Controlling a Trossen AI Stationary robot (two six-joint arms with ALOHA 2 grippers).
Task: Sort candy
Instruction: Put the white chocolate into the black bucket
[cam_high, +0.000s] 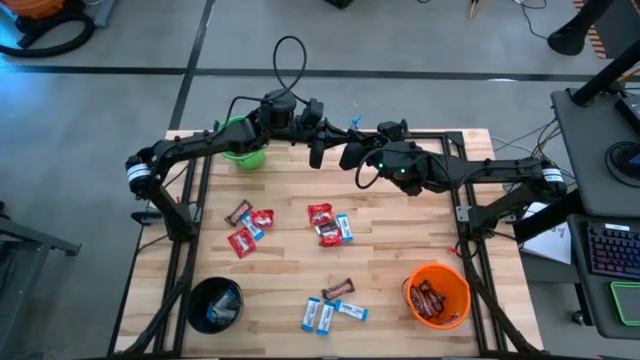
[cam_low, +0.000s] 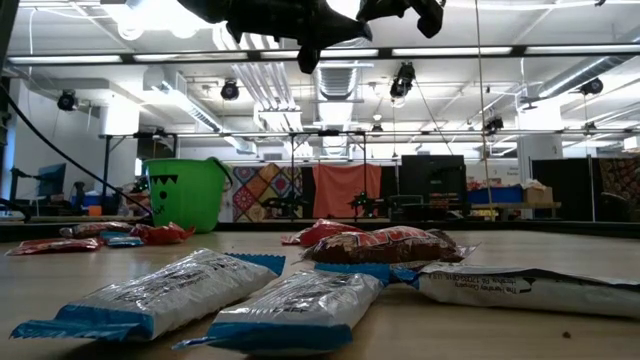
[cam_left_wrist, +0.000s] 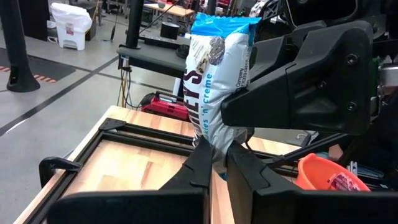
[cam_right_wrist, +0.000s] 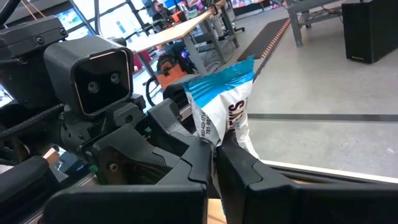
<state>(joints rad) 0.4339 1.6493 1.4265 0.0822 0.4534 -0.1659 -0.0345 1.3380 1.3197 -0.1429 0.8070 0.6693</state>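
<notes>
Blue-and-white packet (cam_left_wrist: 214, 81) — pinched at once by left gripper (cam_left_wrist: 217, 163) and right gripper (cam_right_wrist: 214, 163).

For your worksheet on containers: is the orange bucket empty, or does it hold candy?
It holds candy: the orange bucket has dark brown bars lying inside it.

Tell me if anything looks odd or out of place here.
One thing: both grippers pinch the same blue-and-white packet, the left gripper and the right gripper meeting in mid-air near the table's far edge. Elsewhere, the loose candies lie scattered on the table, still unsorted.
</notes>
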